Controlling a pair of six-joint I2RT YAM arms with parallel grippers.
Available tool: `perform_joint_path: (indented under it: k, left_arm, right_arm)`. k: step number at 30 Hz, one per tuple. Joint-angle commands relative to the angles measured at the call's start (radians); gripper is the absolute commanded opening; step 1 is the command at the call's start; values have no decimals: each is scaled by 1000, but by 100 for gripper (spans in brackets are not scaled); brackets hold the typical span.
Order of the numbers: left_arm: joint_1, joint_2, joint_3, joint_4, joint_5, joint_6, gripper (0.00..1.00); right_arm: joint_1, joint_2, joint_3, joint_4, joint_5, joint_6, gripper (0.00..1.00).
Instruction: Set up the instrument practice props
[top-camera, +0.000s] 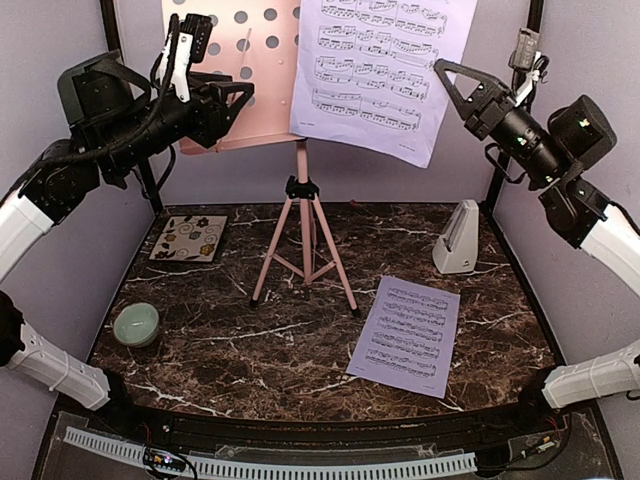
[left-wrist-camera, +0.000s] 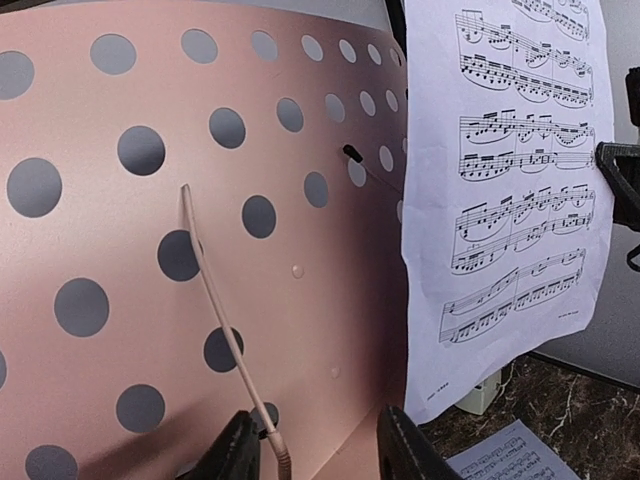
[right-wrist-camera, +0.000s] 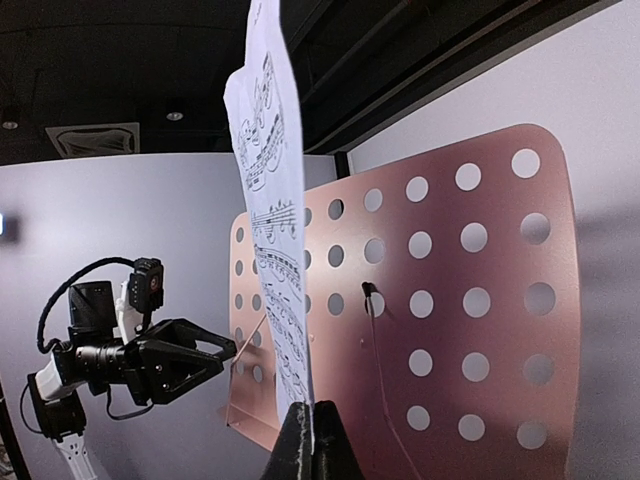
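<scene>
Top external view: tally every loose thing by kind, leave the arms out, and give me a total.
sheet-music pages: 2
music stand: 1
metronome: 1
bowl: 1
coaster: 1
Total: 6

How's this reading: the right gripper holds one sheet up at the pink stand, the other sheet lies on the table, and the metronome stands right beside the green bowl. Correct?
Not quite. The metronome stands at the back right, far from the green bowl at the front left; the top external view shows it. The rest holds.
</scene>
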Motion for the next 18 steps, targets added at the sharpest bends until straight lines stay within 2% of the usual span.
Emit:
perform_joint_path:
  k: [1,8,13,18]
  left_arm:
    - [-5,10,32,60,-44,-21,41]
    - [-5,20,25,95,-95,-18,35]
    - [-5,-1,-10,153,-148,-19,27]
    - [-4,17,10,146,-153,-10,26]
  right_arm:
    - [14,34,51,68,30,22,0]
    - [22,74,79,76,41,19,0]
    - [25,91,83,83,45,13,0]
    - [27,115,107,85,46,14,0]
